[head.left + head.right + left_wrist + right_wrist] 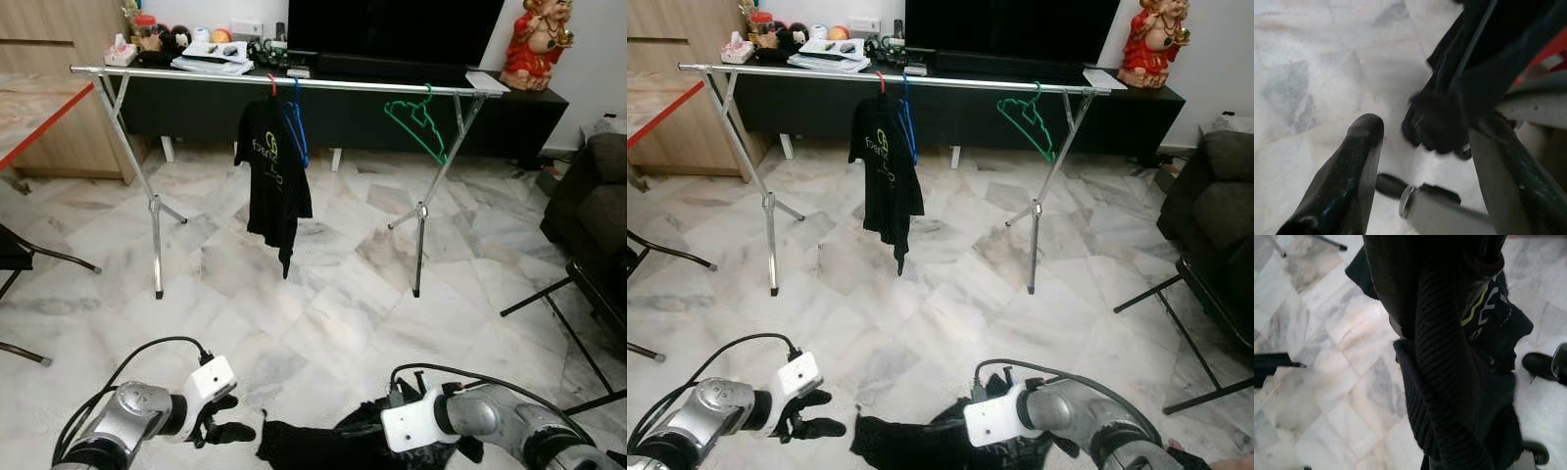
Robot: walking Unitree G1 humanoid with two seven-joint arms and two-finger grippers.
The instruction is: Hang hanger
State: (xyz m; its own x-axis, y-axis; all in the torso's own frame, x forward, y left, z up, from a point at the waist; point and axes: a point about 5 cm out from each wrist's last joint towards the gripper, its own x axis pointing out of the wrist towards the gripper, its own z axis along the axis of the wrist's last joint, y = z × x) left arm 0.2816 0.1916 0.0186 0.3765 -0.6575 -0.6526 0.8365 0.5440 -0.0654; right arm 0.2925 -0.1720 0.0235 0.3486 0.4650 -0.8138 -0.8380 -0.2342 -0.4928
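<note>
1. Ahead, in the left eye view, a silver clothes rack (294,82) stands on white marble floor (323,313). From its rail hang a black T-shirt (272,176) on a red hanger (271,84), a blue hanger (297,132) touching it, and a green hanger (417,119) well apart to the right. Low in the frame, the left gripper (223,423) has its fingers spread apart, holding nothing, just beside a dark garment (323,443). The right gripper (392,431) is buried in that garment.

2. The right eye view repeats the scene, with a black TV cabinet (960,103) behind the rack.

3. The left wrist view shows 2 black fingers (1347,176) parted, dark cloth between and beyond them.

4. The right wrist view shows black cloth with yellow-green lettering draped over the fingers; I cannot tell whether they are closed.
</note>
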